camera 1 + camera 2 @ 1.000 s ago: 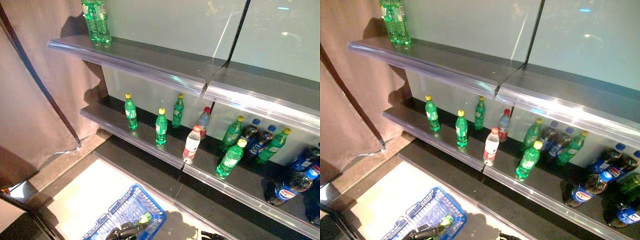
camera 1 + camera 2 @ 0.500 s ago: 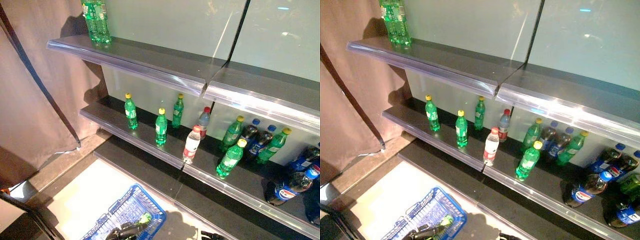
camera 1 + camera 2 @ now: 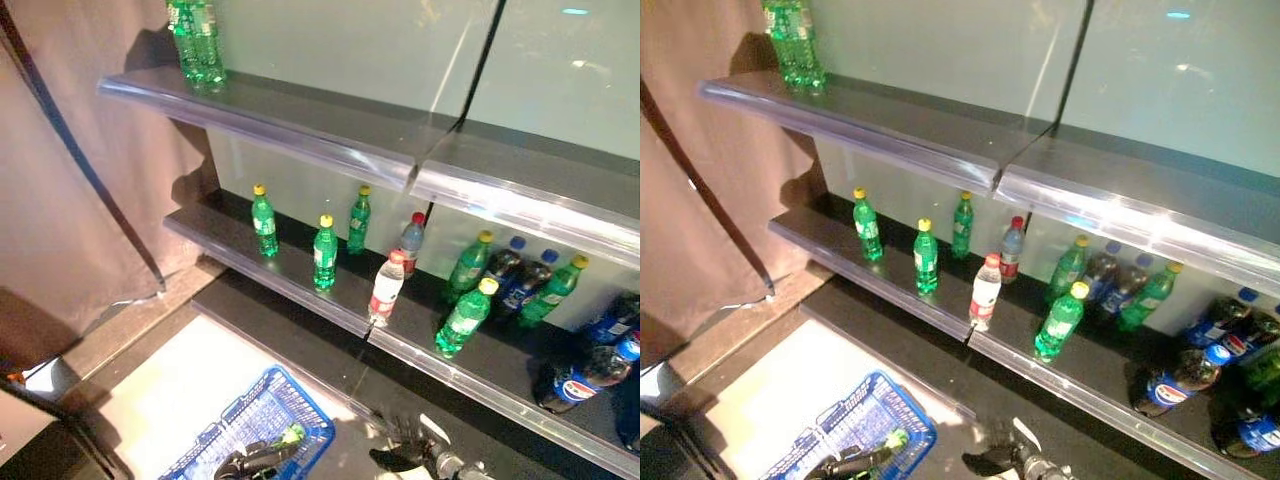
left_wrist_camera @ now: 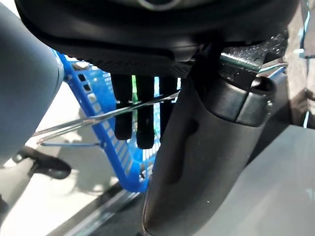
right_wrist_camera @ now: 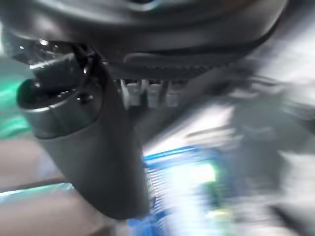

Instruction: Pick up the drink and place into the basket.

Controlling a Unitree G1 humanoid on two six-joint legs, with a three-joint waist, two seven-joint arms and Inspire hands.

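Basket: a blue plastic lattice basket point(image 3: 262, 428) sits at the lower centre-left of the head views on a pale floor panel point(image 3: 170, 385); its thin wire handle point(image 4: 98, 117) shows bright metal in the left wrist view.
Left hand: the left hand point(image 3: 252, 461) is at the bottom edge over the basket's near rim, dark fingers point(image 4: 138, 110) curled round the wire handle and gripping it.
Drink in basket: a green bottle point(image 3: 290, 436) lies inside the basket near its right corner, just beside the left hand.
Right hand: the right hand point(image 3: 405, 450) shows at the lower centre-right, fingers spread wide and loose, holding nothing, apart from the basket.
Lower shelf: a dark, smooth shelf point(image 3: 300, 285) with a clear plastic front lip runs from middle left down to lower right.
Bottles on it: three green bottles with yellow caps point(image 3: 323, 252) stand well spaced at the left; a clear bottle with a red cap point(image 3: 385, 288) stands near the front lip at the centre; green and dark cola bottles point(image 3: 520, 285) crowd the right.
Upper shelf: a grey shelf point(image 3: 300, 115) crosses the top, green bottles point(image 3: 195, 40) at its upper left end.
Open room: bare shelf lies between the left bottles; a brown curtain point(image 3: 70, 200) bounds the left side.
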